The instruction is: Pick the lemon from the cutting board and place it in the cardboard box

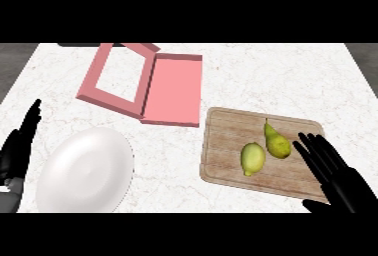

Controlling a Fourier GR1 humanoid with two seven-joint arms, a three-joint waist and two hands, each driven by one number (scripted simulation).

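With its fingers straight and open, the right hand [336,172] by the board's [221,172] right edge could catch the pear [277,144] touching the lemon [252,158].

No text, label, brand, number or sign could be read on anything in the head view.

You look down on a white marble-patterned table [280,75] with faint grey veins, evenly lit; dark grey floor [15,52] shows past both far corners.
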